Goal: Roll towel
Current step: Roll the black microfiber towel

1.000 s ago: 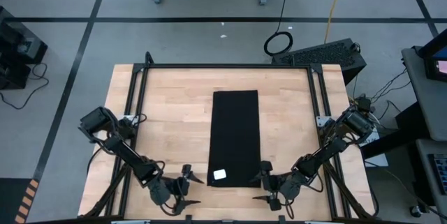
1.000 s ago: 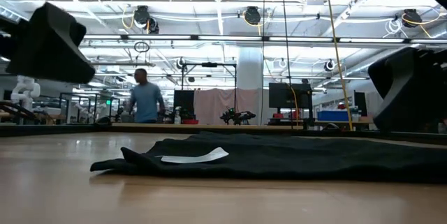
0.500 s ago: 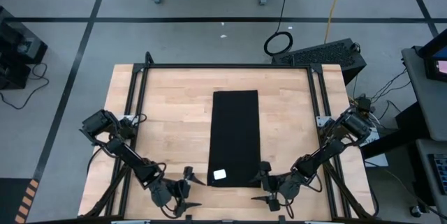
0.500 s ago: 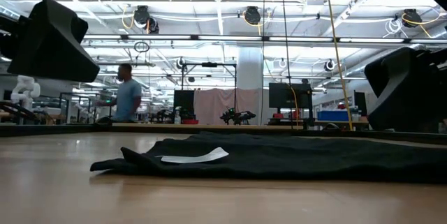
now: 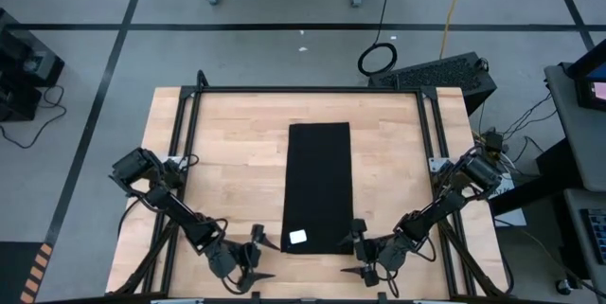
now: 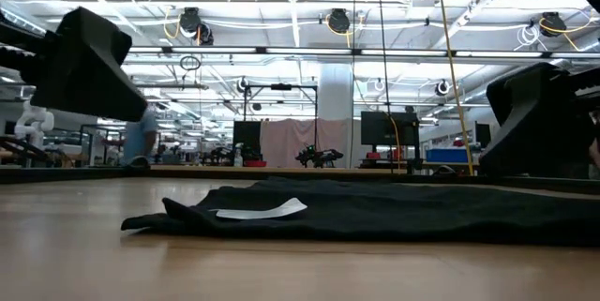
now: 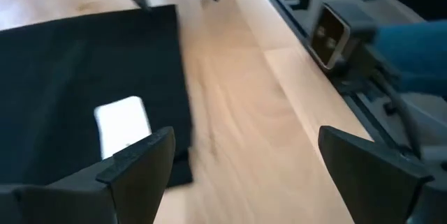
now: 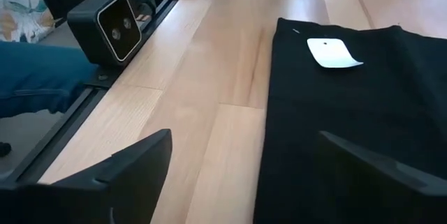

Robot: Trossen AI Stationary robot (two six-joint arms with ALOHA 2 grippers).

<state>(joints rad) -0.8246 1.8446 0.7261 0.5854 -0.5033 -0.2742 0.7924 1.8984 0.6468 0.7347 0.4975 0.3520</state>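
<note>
From above, the towel [image 5: 317,187] lies flat as a long black strip down the middle of the wooden table [image 5: 237,171], its small white tag [image 5: 298,237] near the near-left corner; no writing can be read on the tag. The left gripper [image 5: 254,258] sits off the towel's near-left corner with its fingers spread apart, holding nothing, its arm bent back toward the table's left edge. The right gripper [image 5: 360,251] mirrors it at the near-right corner, fingers likewise apart and empty (both just beside the cloth's near end, whether touching it I cannot tell).

At table height, the towel [image 6: 375,209] spreads low across the wood with the tag [image 6: 261,211] lying on its front edge; dark arm housings hang at both sides.

The left wrist camera shows the towel [image 7: 77,91] and the tag [image 7: 123,123] ahead of one spread finger [image 7: 136,161].

The right wrist camera shows the towel [image 8: 349,119], its blank tag [image 8: 333,52], and a small black camera unit [image 8: 112,27] on the table rail.
</note>
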